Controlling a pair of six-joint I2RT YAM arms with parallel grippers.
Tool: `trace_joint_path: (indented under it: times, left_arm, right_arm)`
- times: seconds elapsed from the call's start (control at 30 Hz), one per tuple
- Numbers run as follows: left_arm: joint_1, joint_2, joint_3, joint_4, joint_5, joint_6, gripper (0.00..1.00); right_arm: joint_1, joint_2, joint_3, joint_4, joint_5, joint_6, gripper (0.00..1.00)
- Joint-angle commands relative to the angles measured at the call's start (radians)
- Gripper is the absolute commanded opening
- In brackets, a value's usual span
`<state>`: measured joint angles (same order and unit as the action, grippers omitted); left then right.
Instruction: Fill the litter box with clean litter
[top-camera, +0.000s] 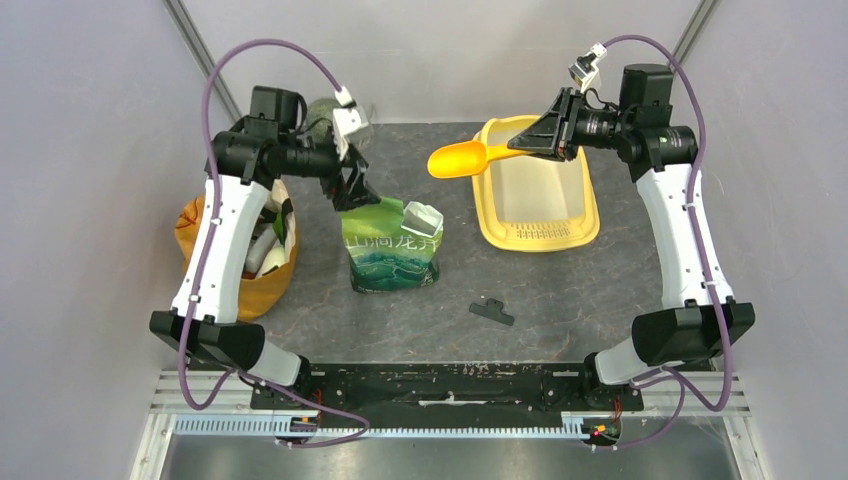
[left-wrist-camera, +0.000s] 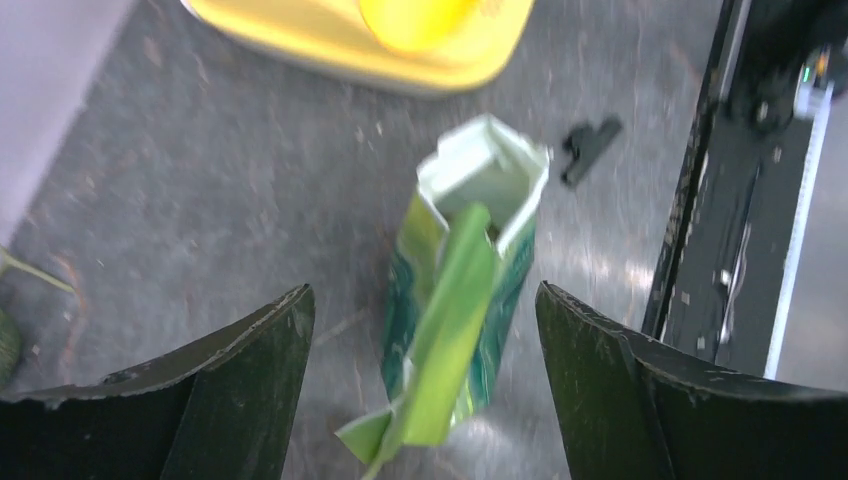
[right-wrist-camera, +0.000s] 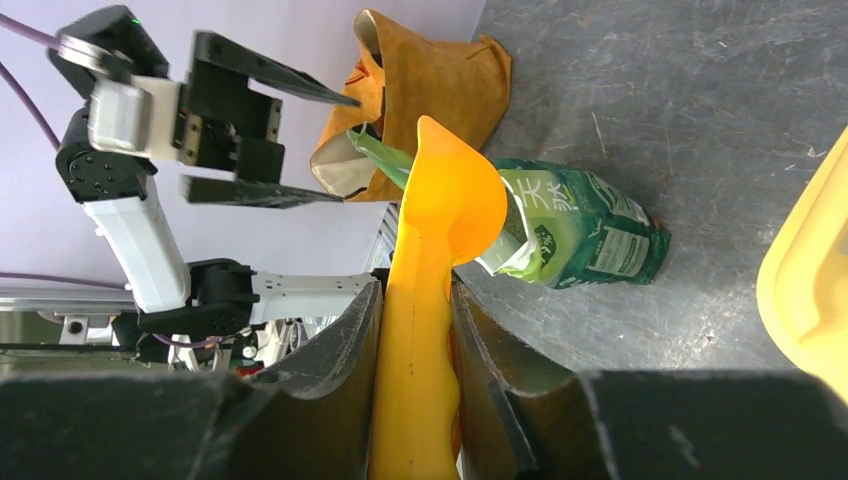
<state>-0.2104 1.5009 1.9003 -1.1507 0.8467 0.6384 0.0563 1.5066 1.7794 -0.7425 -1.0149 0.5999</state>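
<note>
Left hand (left-wrist-camera: 422, 292): fingers spread wide, gripping nothing, poised over the pouch (top-camera: 390, 245), which stands upright and open-topped on the table (top-camera: 330, 320). Right hand (right-wrist-camera: 415, 290): clamped on the scoop (top-camera: 462, 158) handle, bowl raised right of and behind the pouch. Litter box (top-camera: 540, 238): right of the pouch, further back. Bag (top-camera: 270, 285): left of the pouch. Clip (top-camera: 491, 311): right of the pouch, nearer.

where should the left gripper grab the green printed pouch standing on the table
Pinch the green printed pouch across its flat upper body, just below the open mouth, coming down from above with the open left gripper. It stands on its base with broad flat faces, so that likely holds without crushing the opening.
</note>
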Motion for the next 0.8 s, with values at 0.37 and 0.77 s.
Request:
trace_joint_path:
  times: [0.37,0.77]
  left_arm:
    - [-0.035,0.04,-0.106,-0.142,-0.139,0.474,0.86]
    - [-0.088,0.058,-0.145,-0.086,-0.149,0.447,0.79]
  right_arm:
    - [-0.05,0.086,0.157,-0.251,0.173,-0.294,0.0]
    - [-0.095,0.131,0.159,-0.413,0.577,-0.743,0.0]
